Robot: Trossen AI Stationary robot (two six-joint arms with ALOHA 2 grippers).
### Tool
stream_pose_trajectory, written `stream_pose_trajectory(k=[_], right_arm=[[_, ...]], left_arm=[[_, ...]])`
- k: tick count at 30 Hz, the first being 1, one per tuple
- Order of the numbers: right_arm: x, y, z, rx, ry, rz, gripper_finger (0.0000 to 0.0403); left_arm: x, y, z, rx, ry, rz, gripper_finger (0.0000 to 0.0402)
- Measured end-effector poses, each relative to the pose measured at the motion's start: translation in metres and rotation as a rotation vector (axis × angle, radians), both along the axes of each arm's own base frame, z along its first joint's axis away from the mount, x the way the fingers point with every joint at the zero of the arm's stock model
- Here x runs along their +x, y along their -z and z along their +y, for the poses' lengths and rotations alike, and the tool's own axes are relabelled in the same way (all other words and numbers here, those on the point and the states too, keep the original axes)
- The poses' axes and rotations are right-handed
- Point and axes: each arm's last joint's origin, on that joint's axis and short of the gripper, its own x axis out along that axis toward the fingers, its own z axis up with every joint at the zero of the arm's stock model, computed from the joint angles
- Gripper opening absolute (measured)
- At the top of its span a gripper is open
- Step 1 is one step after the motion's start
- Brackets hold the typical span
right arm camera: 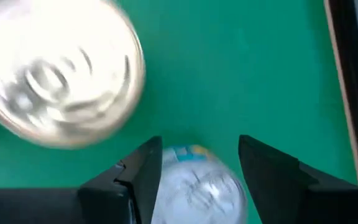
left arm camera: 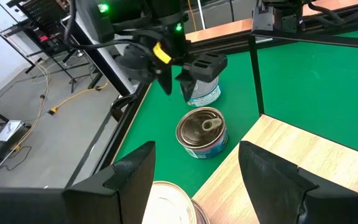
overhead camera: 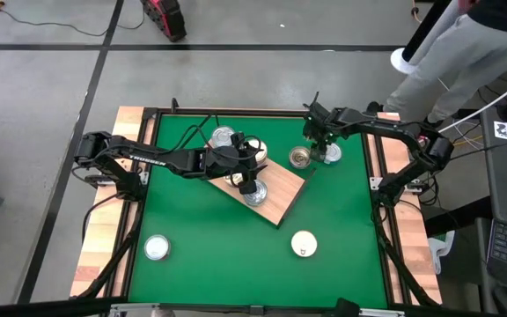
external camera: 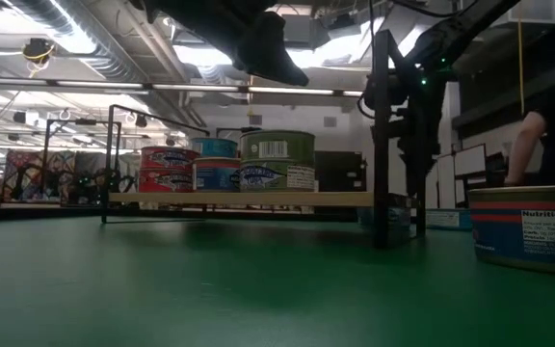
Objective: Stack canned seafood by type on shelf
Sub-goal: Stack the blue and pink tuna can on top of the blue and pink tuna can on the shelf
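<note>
The shelf (overhead camera: 275, 195), a light wood board, lies askew mid-table. In the low view, tins stand on it in low stacks (external camera: 258, 164). My left gripper (left arm camera: 194, 155) hovers open over the board's far part, with a silver tin lid (left arm camera: 166, 202) showing below its fingers. My right gripper (overhead camera: 322, 148) points steeply down off the board's far right corner. Its fingers (right arm camera: 138, 165) are still above a blue-labelled tin (right arm camera: 197, 186) on the mat. A gold-lidded tin (left arm camera: 202, 130) stands on the mat beside that one. My right gripper is still above the blue-labelled tin's round wall (right arm camera: 179, 155), coming down. The fingers do not touch the wall yet. The tin stands on the green mat. My left gripper touches nothing.
Two loose tins sit on the green mat near the front, one left (overhead camera: 156, 247) and one right (overhead camera: 303, 243). Thin black posts (left arm camera: 257, 74) rise at the shelf's corners. A person (overhead camera: 465, 44) stands beyond the table's far right corner. Wooden rails (overhead camera: 104, 255) edge the mat.
</note>
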Motion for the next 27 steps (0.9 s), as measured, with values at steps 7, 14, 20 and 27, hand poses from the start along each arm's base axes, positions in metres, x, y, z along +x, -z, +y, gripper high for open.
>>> stream_pose_trajectory(k=[7,14,20,27], right_arm=[[-0.013,0.003,0.008,0.061,-0.047,0.167,0.0211],[-0.022,0.004,0.018,0.224,0.068,0.2,0.0211],[-0.028,0.022,0.023,0.245,0.066,0.194,0.0211],[-0.037,0.036,0.029,0.256,0.073,0.234,0.0211]], left_arm=[[0.0,0.0,0.0,0.0,0.0,0.0,0.0227],[0.0,0.0,0.0,0.0,0.0,0.0,0.0227],[0.0,0.0,0.0,0.0,0.0,0.0,0.0227],[0.0,0.0,0.0,0.007,0.004,0.004,0.0227]])
